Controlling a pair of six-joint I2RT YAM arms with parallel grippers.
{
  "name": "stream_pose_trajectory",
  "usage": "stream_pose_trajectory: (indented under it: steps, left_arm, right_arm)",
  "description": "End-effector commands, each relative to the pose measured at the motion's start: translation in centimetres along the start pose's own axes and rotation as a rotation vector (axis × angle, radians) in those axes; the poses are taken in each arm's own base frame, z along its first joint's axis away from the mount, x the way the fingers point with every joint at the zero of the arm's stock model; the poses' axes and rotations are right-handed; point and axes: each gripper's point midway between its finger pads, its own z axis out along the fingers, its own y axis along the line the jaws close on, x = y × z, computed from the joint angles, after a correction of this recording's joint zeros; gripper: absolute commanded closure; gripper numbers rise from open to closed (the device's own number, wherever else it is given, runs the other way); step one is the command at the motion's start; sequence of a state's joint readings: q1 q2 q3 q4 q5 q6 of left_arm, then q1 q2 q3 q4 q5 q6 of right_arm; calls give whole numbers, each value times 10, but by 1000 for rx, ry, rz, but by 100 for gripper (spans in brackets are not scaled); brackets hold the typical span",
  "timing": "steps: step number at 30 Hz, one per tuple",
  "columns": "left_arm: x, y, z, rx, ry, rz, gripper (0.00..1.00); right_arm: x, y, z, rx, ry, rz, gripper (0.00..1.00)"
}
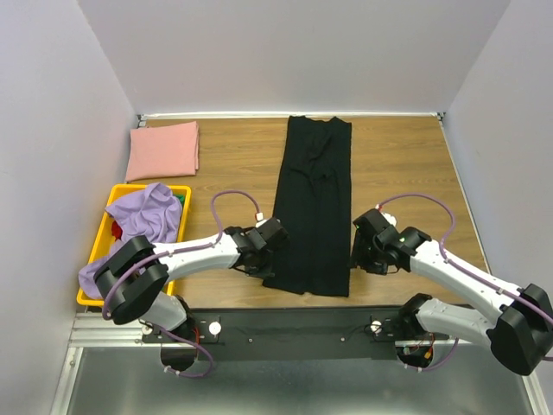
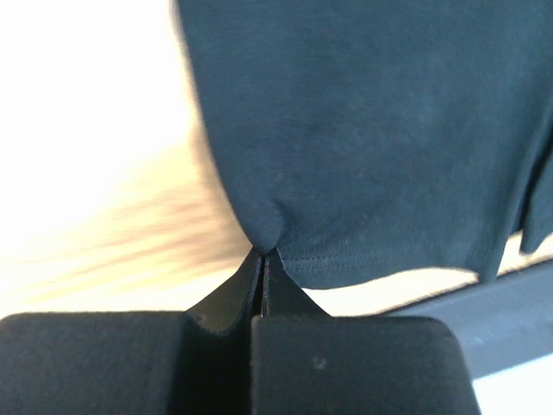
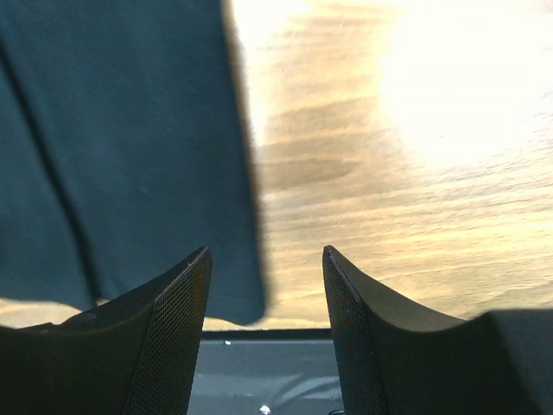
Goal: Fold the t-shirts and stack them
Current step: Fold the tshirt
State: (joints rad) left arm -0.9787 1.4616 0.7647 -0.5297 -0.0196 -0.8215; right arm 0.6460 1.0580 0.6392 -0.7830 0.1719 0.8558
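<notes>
The black t-shirt [image 1: 315, 203] lies as a long narrow strip down the middle of the table. My left gripper [image 1: 262, 266] is shut on its near left edge; the left wrist view shows the fingertips [image 2: 262, 252] pinching a pucker of black cloth [image 2: 371, 130]. My right gripper [image 1: 356, 258] is open and empty beside the shirt's near right edge. In the right wrist view, wood shows between the fingers of the gripper [image 3: 268, 255], and the shirt [image 3: 112, 147] is to the left. The dusty pink shirt [image 1: 164, 149] lies folded at the back left. The lavender shirt [image 1: 143, 216] is draped over the crate.
The yellow plastic crate [image 1: 185, 192] stands at the left edge, with colourful items inside under the lavender cloth. White walls close in the table on three sides. A black rail [image 1: 302, 324] runs along the near edge.
</notes>
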Motion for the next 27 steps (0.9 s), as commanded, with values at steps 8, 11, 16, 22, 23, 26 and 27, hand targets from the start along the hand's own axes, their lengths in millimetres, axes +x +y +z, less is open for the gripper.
stream_pose_trajectory:
  steps: [8,11,16,22,23,26,27]
  left_arm:
    - [-8,17,-5,-33,-47,1,68]
    - [-8,17,-8,-23,-58,-4,54]
    - [-9,19,-17,-16,-83,-13,50]
    - [-7,20,-20,-2,-97,-22,50]
    - [-8,20,-20,-1,-99,-20,50]
    - [-7,21,-18,-6,-96,-15,50]
    - [-7,21,-18,-7,-97,-14,50]
  right_arm:
    - [58,11,-2,-171,226,53,42]
    - [63,19,-1,-212,250,60,46]
    - [69,17,5,-190,269,44,49]
    - [77,16,8,-176,299,25,52]
    - [78,14,9,-169,301,23,52]
    - [84,11,12,-150,315,18,55]
    - [85,10,13,-145,319,17,55]
